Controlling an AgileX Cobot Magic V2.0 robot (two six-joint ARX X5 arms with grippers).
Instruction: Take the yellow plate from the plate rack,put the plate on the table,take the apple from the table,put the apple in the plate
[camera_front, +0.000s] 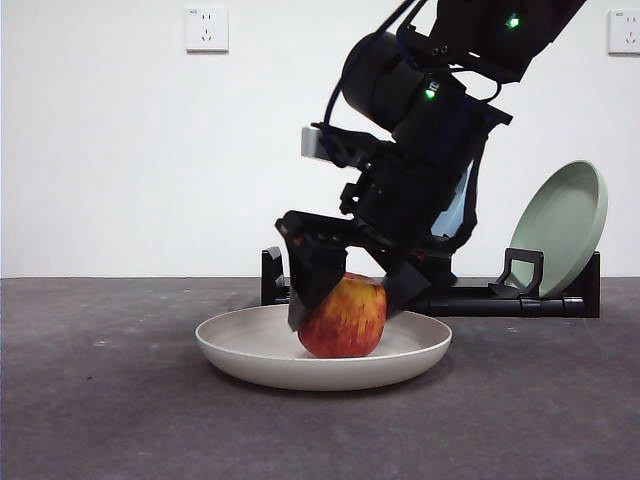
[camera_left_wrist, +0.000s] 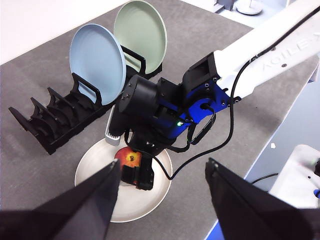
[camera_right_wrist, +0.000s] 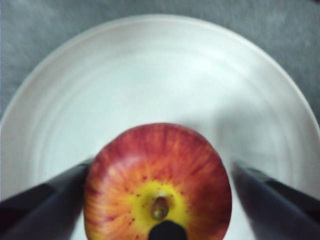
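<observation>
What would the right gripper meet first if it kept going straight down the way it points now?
The apple, already between the jaws of the right gripper. Directly beneath it lies the yellow plate, then the table.

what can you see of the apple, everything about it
The apple is red with yellow-orange streaks, yellow around its brown stem, which points up. It looks smooth, whole and speckled. It sits upright inside the plate, resting on its floor. The right hand straddles it, one jaw at each side; the right wrist view shows a slim gap beside one jaw.

apple (camera_front: 343, 318) in plate (camera_front: 250, 352) on table (camera_front: 100, 400), rack (camera_front: 520, 300) behind
</observation>
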